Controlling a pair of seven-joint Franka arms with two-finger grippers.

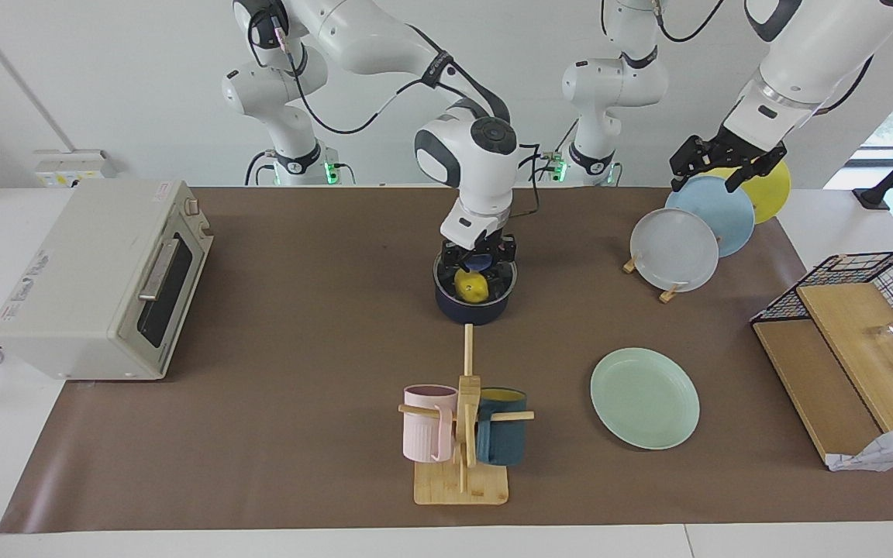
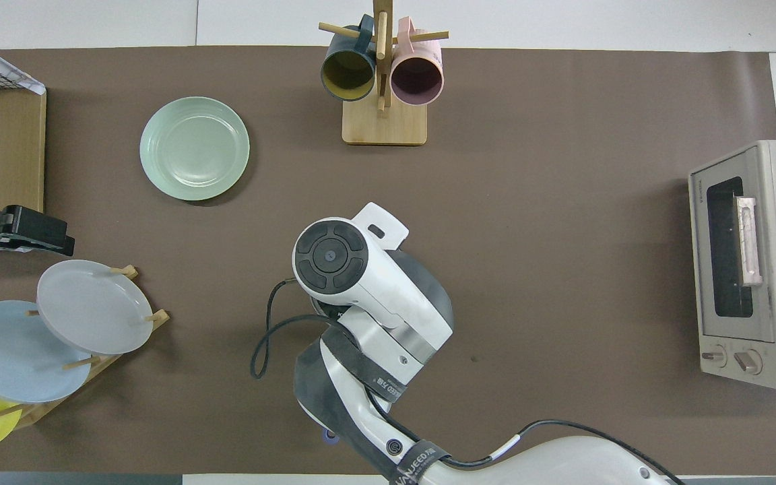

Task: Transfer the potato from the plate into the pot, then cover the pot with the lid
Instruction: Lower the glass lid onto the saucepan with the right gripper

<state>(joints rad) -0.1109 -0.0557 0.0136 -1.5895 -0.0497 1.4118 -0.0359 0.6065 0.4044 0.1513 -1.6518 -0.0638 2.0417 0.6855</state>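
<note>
Facing view: right gripper (image 1: 478, 261) sits right over the pot (image 1: 476, 302), down at its mouth, with a blue knob between its fingers, so it looks clamped on the lid (image 1: 480, 265) to lower it straight. Potato (image 1: 470, 287) already lies inside the pot. Plate (image 1: 645, 397) is bare, farther from the robots than the pot, toward the left arm's end. Left gripper (image 1: 714, 165) waits over the plate rack (image 1: 673, 293), fingers spread.

Overhead view: right arm covers the pot, so lid and potato are hidden. Plate (image 2: 195, 149) bare. Left gripper (image 2: 16, 230) near the plate rack (image 2: 95, 350).
</note>
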